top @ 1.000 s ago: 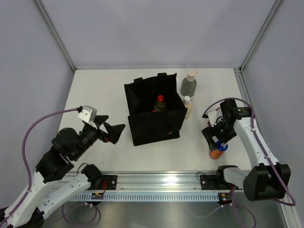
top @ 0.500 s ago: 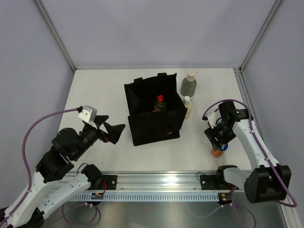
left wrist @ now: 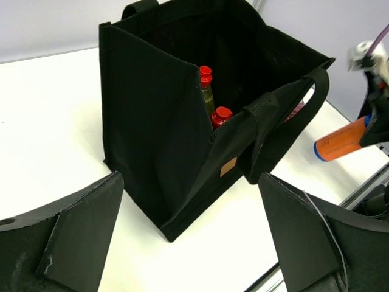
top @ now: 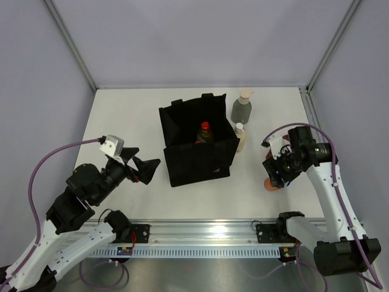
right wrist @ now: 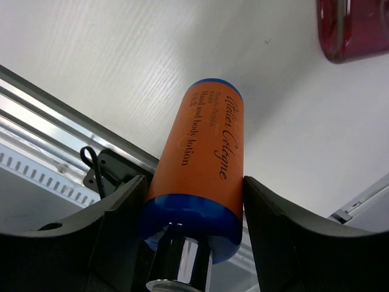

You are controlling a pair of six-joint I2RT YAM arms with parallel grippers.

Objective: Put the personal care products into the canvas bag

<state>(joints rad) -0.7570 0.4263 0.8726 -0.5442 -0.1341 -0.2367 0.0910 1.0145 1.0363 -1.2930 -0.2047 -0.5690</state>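
Orange bottle (right wrist: 203, 140), the only one of its colour, is clamped at its blue-capped end between the fingers of the right gripper (top: 278, 173), close to the near right corner of the counter (top: 121, 115). From the left wrist it shows tilted almost level and off the surface.

The single canvas bag (top: 200, 164) stands open at the middle of the counter. Inside it I count two red caps: one on the yellow bottle (top: 205, 134), and a second red cap (left wrist: 222, 114) lower beside it (the bag wall hides what is under that one).

Two more bottles stand upright by the bag's far right corner. The grey-green pump bottle (top: 241, 111) is toward the far edge, and the cream bottle (top: 241, 139) is nearer, just beside the bag's right wall. One dark red bottle (right wrist: 352, 30) lies on the counter, seen at the corner of the right wrist view.

The left gripper (top: 151, 170) hangs spread wide with nothing in it, toward the near left corner and facing the bag.

A second ago the orange bottle stood on the counter with the right gripper around it. Now gripper and bottle are raised and shifted slightly toward the far edge. The bag, the other bottles and the left arm have not moved.
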